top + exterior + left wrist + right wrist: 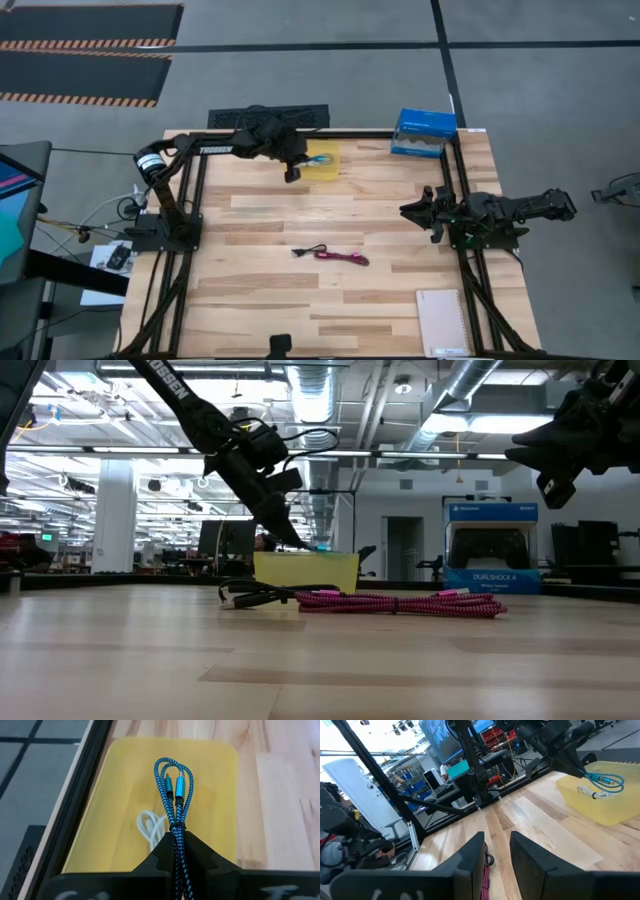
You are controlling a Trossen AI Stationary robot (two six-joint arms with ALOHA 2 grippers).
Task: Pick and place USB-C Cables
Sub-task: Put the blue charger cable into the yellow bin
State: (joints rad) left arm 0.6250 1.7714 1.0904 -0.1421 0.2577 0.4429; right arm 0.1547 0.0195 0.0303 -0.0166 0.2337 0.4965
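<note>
Overhead, the left gripper hangs at the left edge of the yellow bin, which stands near the far edge of the wooden table. Its jaws are closed on the teal cable; in the left wrist view the braided strands run between the two dark fingers and the looped end, with both metal plugs, hangs over the bin's interior. The white cable lies coiled on the bin floor beneath that loop (the right wrist view shows the same pair, teal above white, at the bin).

The magenta-red cable lies stretched out on the table near its middle, well apart from the bin, and the black cable lies just beside its left end; whether the two touch cannot be told from above. In the low view they lie across the foreground, magenta-red and black, in front of the bin.

The right gripper hovers over the table's right side, away from all cables, its fingers a narrow gap apart and holding nothing.

A blue box stands at the far right corner; a notebook lies at the near right.
</note>
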